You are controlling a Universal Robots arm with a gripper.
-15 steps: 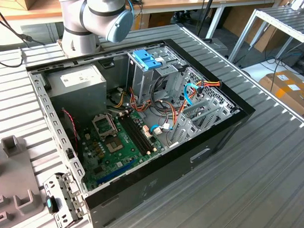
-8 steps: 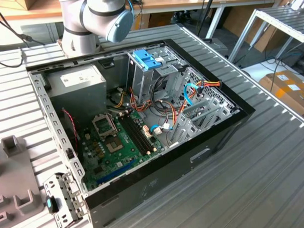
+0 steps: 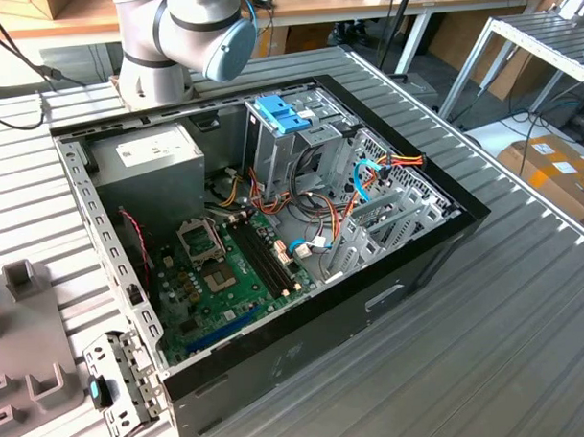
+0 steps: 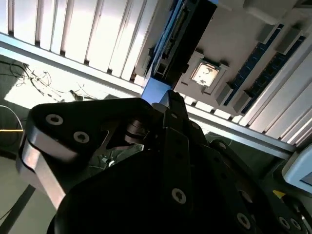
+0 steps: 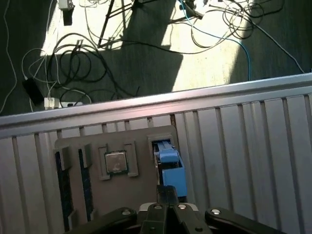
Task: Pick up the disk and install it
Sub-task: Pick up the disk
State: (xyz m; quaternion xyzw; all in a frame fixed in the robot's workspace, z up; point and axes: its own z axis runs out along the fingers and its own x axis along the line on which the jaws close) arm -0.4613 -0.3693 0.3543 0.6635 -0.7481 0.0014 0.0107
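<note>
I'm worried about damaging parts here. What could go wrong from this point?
1. The disk stands on edge in a slot of the grey tray, with the tool close to it; an off-centre grasp might jam it or lift the tray.
2. The tray sits by the table edge; a dropped disk may fall to the floor.
3. Loose cables lie near the drive cage and might snag the disk.
</note>
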